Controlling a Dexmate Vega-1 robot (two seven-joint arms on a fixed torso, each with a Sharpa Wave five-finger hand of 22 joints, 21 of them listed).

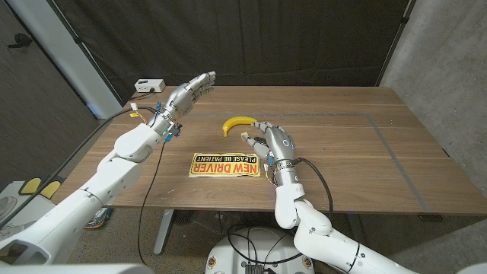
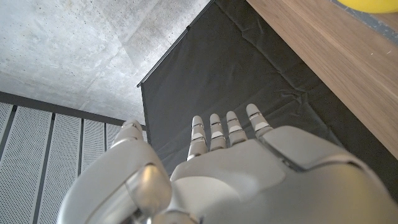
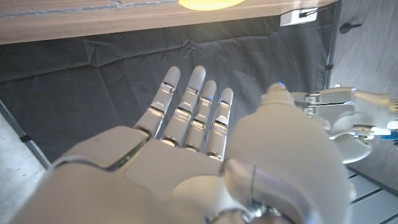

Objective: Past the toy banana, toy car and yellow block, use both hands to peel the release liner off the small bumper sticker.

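The bumper sticker (image 1: 223, 164), yellow and black, lies flat on the wooden table (image 1: 350, 144) near its front edge. The toy banana (image 1: 237, 122) lies just behind it and also shows as yellow banana (image 3: 210, 3) and banana (image 2: 373, 5) at the edges of the wrist views. My right hand (image 1: 272, 144) is just right of and behind the sticker, fingers half bent and holding nothing. A small yellow piece (image 1: 245, 136) sits by its fingertips. My left hand (image 1: 190, 93) is raised above the table's back left, fingers stretched out and empty. Only the left hand shows straight fingers.
A white box (image 1: 150, 84) sits on the table's far left corner. A black cable (image 1: 152, 175) hangs off the left arm over the front left edge. A dark curtain hangs behind the table. A faint rectangle outline (image 1: 380, 137) marks the middle of the tabletop.
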